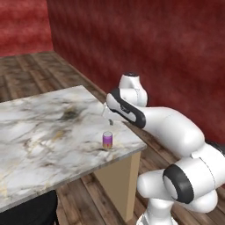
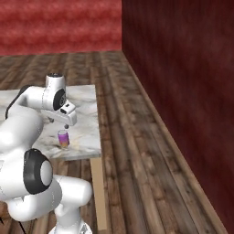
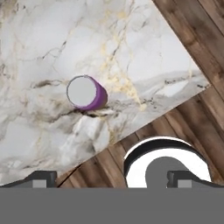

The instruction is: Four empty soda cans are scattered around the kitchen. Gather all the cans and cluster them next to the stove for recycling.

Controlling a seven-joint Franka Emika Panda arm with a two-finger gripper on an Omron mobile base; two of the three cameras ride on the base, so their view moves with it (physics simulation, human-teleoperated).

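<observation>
One purple soda can (image 1: 107, 140) with a silver top stands upright on the marble table (image 1: 44, 132), close to its near right corner. It appears again in the right base view (image 2: 63, 138) and from above in the hand view (image 3: 86, 92). My gripper (image 1: 110, 119) hangs a short way above the can and slightly behind it, pointing down, also seen from the right (image 2: 66, 124). Its jaws stand wide open with nothing between them (image 3: 111, 178). The stove is out of view.
The table's edge (image 3: 144, 107) runs just beside the can, with wooden floor (image 2: 137, 151) below. A dark red wall (image 1: 154, 52) stands to the right of the table. Something black (image 1: 30, 211) sits under the table's near side.
</observation>
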